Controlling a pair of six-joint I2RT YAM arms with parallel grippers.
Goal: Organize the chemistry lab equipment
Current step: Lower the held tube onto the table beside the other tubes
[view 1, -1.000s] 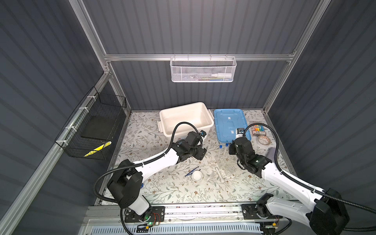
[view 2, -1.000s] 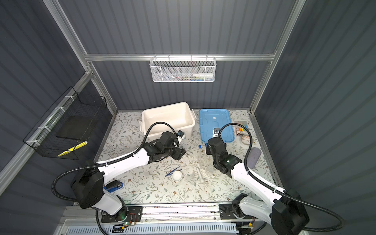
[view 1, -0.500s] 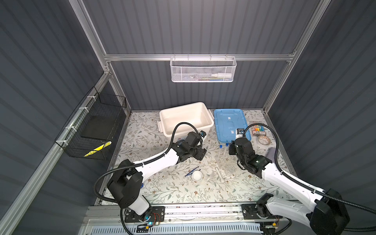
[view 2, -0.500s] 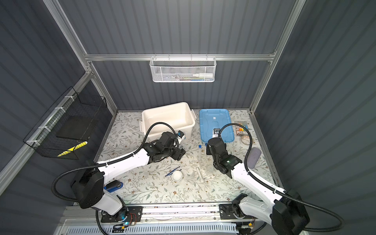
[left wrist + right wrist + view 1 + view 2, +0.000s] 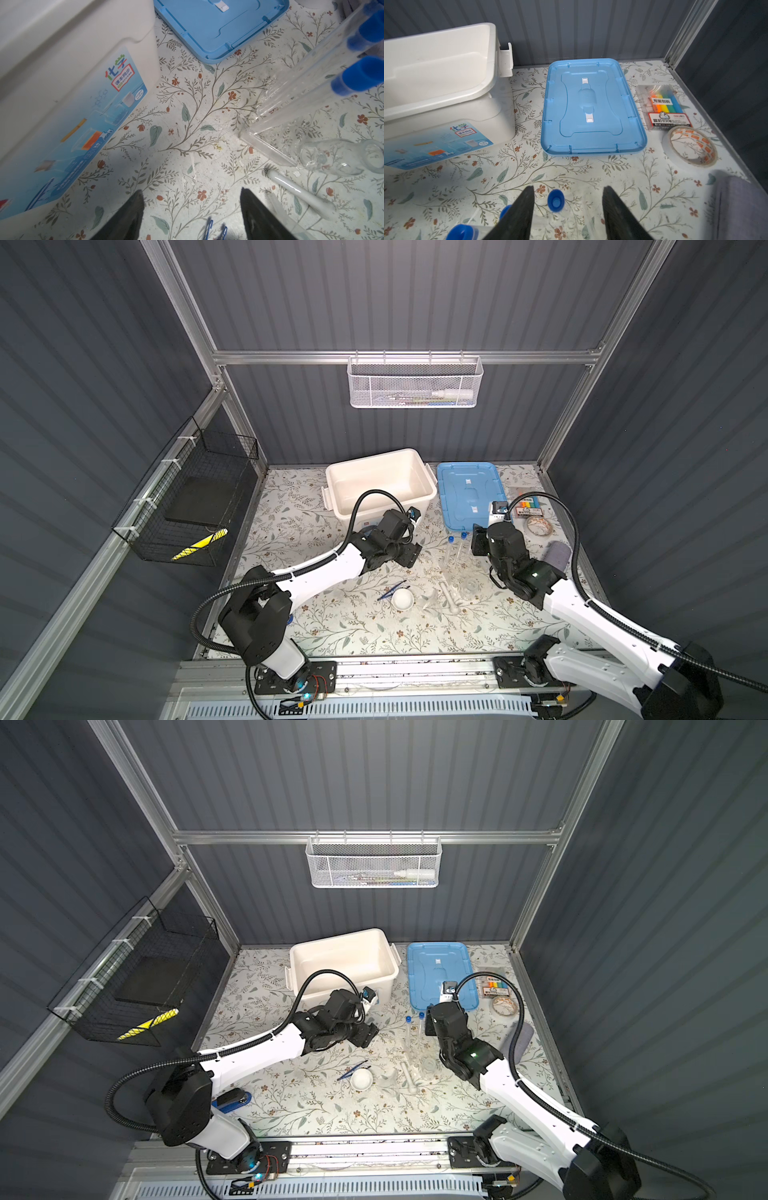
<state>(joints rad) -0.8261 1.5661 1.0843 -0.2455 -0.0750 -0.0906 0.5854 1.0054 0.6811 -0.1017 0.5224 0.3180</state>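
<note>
- My right gripper [image 5: 568,188] is open. The blue cap of one of the test tubes [image 5: 555,200] sits between its jaws, but nothing pinches it.
- My left gripper [image 5: 191,190] is open too and holds nothing. It hangs over the table [image 5: 207,155], close to the white box [image 5: 376,483].
- In a top view, the tubes stand in the clear rack [image 5: 455,568], between 1 and 2 o'clock from the white dish [image 5: 403,598].
- The tweezers [image 5: 392,590] lie at the dish's 10 o'clock. The pestle [image 5: 451,599] and a small glass flask [image 5: 471,587] lie at its 3 o'clock.
- The box is at 12 o'clock, and I see nothing in it.
- I think the tube-in-rack step is ending. Next I should lift my right gripper straight up, so no tube tips, then fetch a loose thing.
</note>
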